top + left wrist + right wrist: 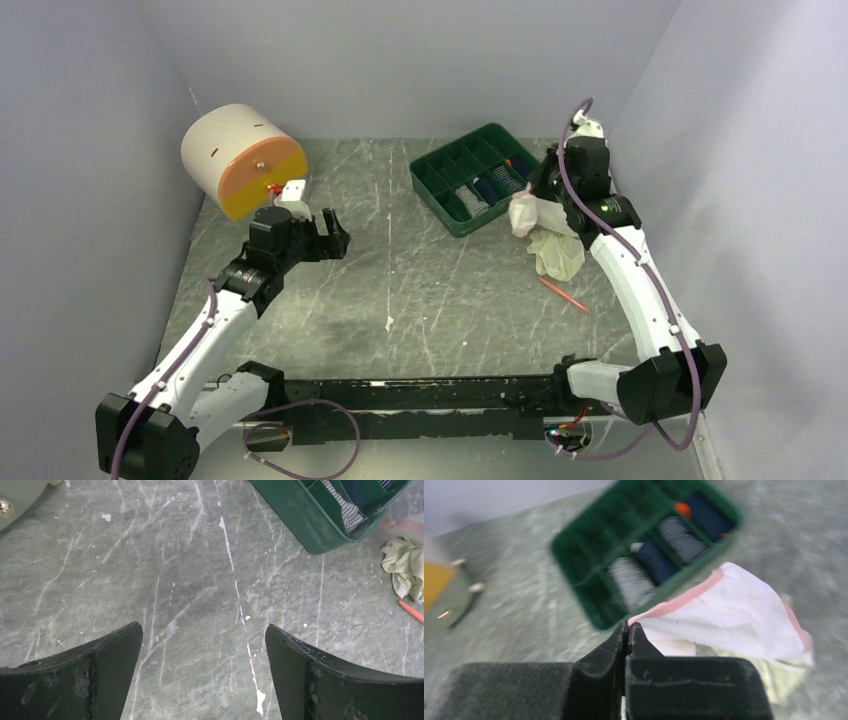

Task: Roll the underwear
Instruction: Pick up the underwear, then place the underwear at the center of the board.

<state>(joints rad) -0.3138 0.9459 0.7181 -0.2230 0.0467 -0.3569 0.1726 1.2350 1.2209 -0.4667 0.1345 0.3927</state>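
Observation:
My right gripper [628,626] is shut on a corner of the white underwear with pink trim [734,615] and holds it lifted beside the green tray; in the top view the gripper [532,205] carries the garment [524,213]. The cream-white underwear [558,252] lies crumpled on the table just below it and also shows in the left wrist view [406,566]. My left gripper [330,235] is open and empty over bare table at the left; its fingers [115,650] stand wide apart.
A green compartment tray [440,200] holds rolled striped and dark garments at the back right. A white and orange cylinder [240,160] stands at the back left. An orange pen [565,295] lies on the table near the right arm. Grey walls enclose the table.

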